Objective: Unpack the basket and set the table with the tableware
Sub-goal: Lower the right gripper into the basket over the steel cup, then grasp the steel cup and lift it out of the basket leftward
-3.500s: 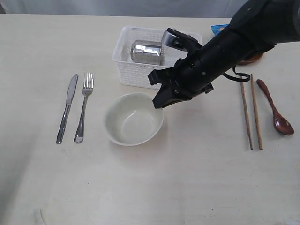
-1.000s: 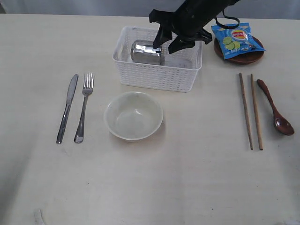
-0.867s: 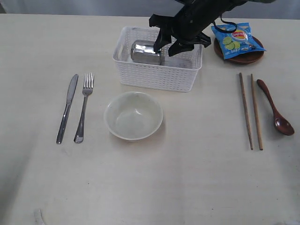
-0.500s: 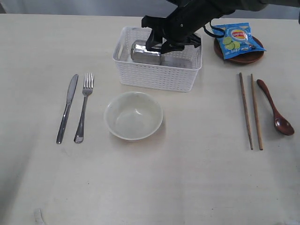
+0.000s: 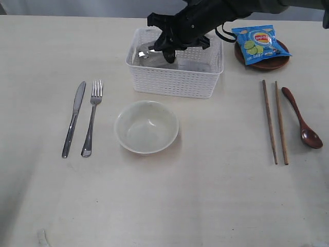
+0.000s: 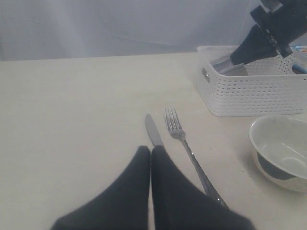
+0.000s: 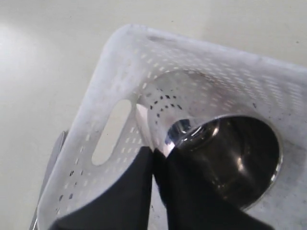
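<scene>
Exterior view: the right hand (image 5: 162,50) reaches across into the left end of the basket (image 5: 175,88), where the steel cup (image 5: 145,52) lies tilted, mostly hidden by the hand. The cup is the only tableware in the basket. The knife (image 5: 75,117) and fork (image 5: 92,119) lie side by side left of the bowl (image 5: 146,127). The 2 chopsticks (image 5: 275,122) and the spoon (image 5: 301,119) lie parallel on the right, like a place setting. The chip bag (image 5: 258,40) rests on the brown plate (image 5: 268,64), just beside the basket.

Left wrist view: the left hand (image 6: 151,154) is clenched on nothing and is held well above the bench (image 6: 72,110), short of the knife's handle end. It looks parked out of the other arm's way.

Right wrist view: the right hand's 2 fingers are drawn nearly together at the cup's rim, 1 outside the wall and 1 at the mouth. I judge this a thin pinch on the rim. That suits a cup lying against the basket's end wall, where a grip around the body has no room. The polished steel may slip when lifted.
</scene>
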